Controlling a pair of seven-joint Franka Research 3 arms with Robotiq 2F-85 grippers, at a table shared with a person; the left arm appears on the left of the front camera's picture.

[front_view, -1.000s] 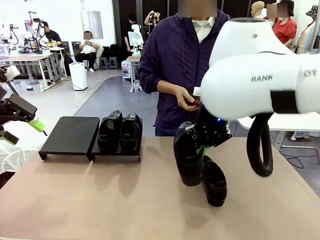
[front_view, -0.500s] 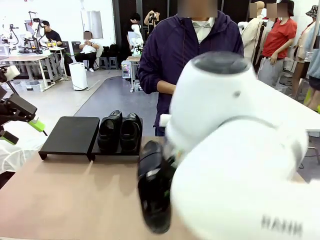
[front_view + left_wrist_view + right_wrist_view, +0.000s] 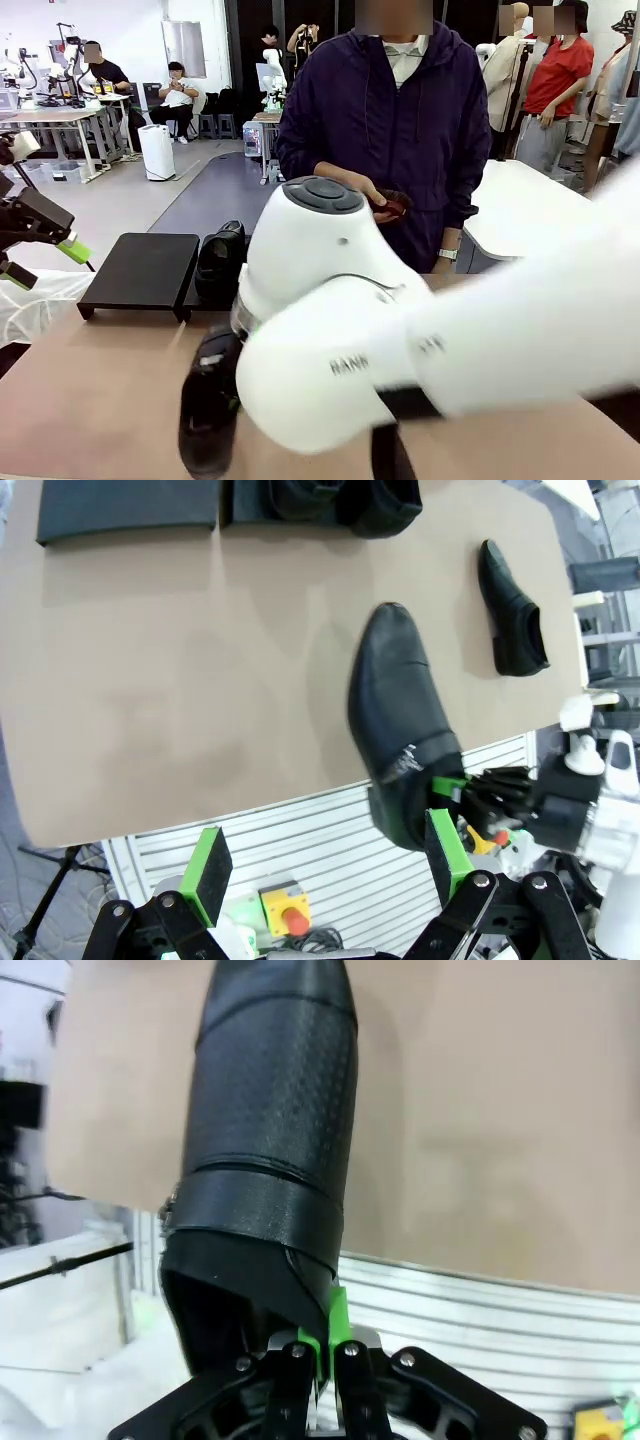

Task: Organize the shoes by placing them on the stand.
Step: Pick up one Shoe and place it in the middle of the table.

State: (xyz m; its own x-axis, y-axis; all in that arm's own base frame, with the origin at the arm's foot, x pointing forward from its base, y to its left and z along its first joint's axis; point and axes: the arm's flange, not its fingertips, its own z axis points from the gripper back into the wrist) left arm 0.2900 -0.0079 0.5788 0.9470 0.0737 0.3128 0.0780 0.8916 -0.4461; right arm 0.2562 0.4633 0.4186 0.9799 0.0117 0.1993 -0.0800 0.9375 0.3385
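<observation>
We are keeping our left gripper [image 3: 45, 262] spread open and unmoved at the left edge. The stand [image 3: 140, 265] is still carrying two shoes [image 3: 385, 505] on its right platform. Our right gripper [image 3: 328, 1345], clenched on the heel collar of the third shoe [image 3: 275, 1110], is swinging it leftward from mid-table, leaving the fourth shoe [image 3: 515, 615] lying behind.

Even, bright indoor light. The near arm [image 3: 450, 340] smears with motion blur. Soft shadows lie on the tabletop [image 3: 200, 680].
</observation>
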